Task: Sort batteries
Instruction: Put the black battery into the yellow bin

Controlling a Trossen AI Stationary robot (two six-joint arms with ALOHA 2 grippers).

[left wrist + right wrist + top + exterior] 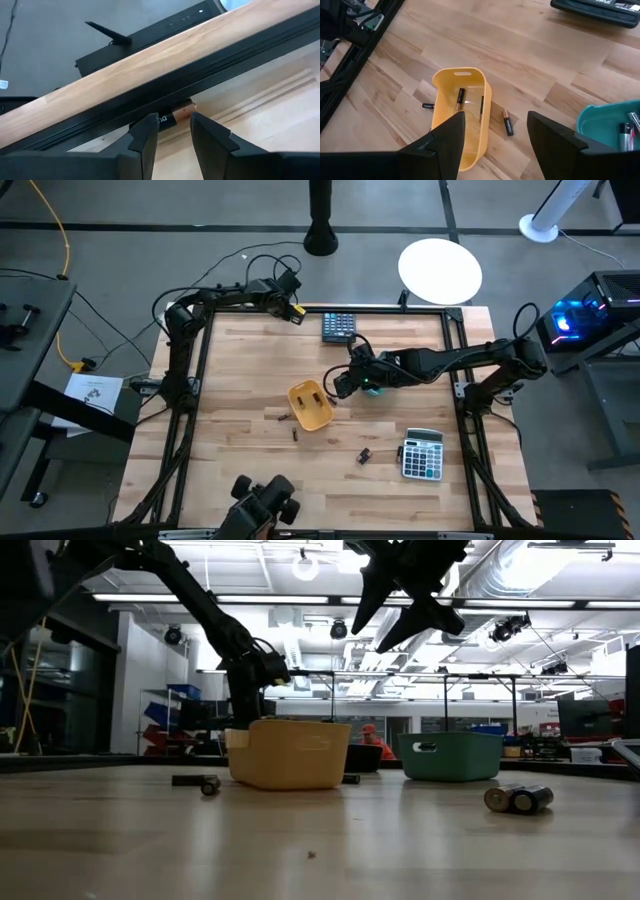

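My left gripper [295,308] is at the table's far edge, open. In its wrist view [172,125] a black-and-copper battery [176,113] lies against the black frame rail, just past the fingertips and between them. I cannot tell whether they touch it. My right gripper [340,383] hangs open in the air [410,605] between the yellow tray [310,405] and the teal tray [610,125]. The yellow tray [462,115] holds two batteries [460,98]. The teal tray holds some batteries [626,134]. Loose batteries lie on the table [507,123] [283,418] [364,455].
A dark calculator [338,327] lies near the far edge. A grey calculator [422,455] lies toward the near right. A black frame rail [150,95] runs along the far edge beside my left gripper. In the low view two batteries [518,798] lie side by side, near the camera.
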